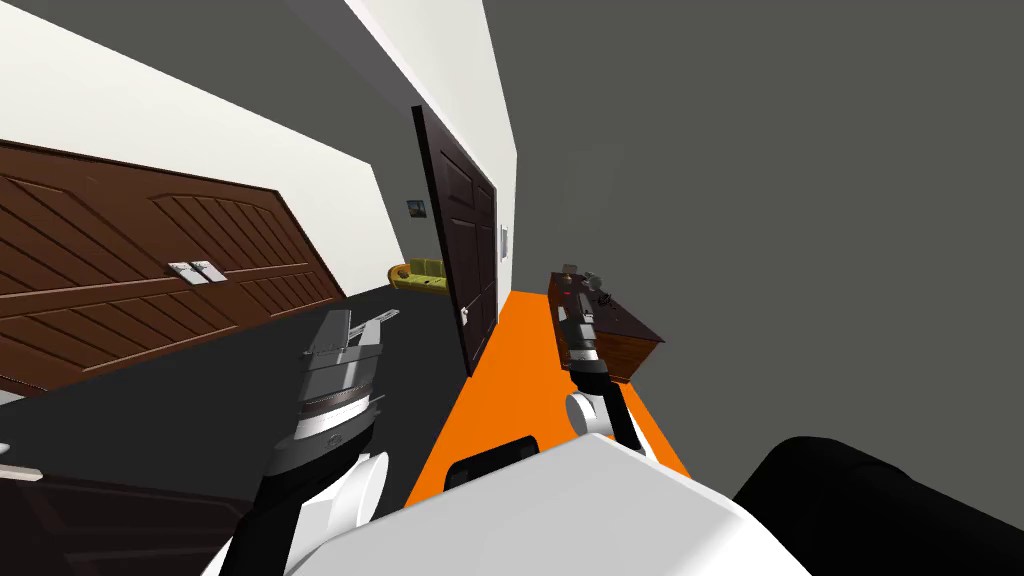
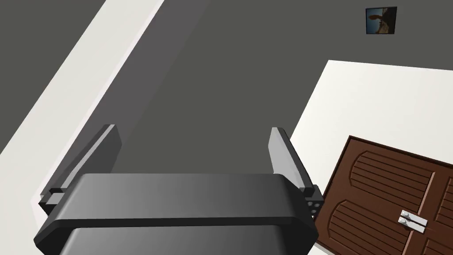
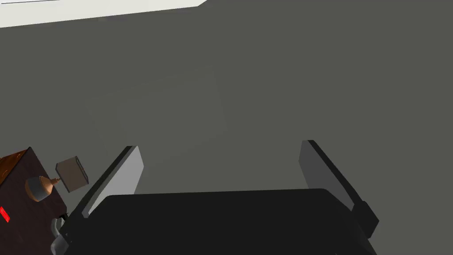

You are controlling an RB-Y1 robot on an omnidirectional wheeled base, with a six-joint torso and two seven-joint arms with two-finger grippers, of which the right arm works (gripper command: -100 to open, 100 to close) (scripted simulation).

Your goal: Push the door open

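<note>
Left gripper (image 2: 193, 129) and right gripper (image 3: 221, 145) forward, jaws apart.

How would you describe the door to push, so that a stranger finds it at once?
Find the orange floor strip ahead. The door stands along its left edge. Unlike the brown double door farther left, it is one tall, nearly black leaf.

The head camera looks down, rolled, toward the door (image 1: 465, 240). The left wrist camera shares its double doors (image 1: 150, 270); the right wrist, its tabletop (image 1: 635, 325).
</note>
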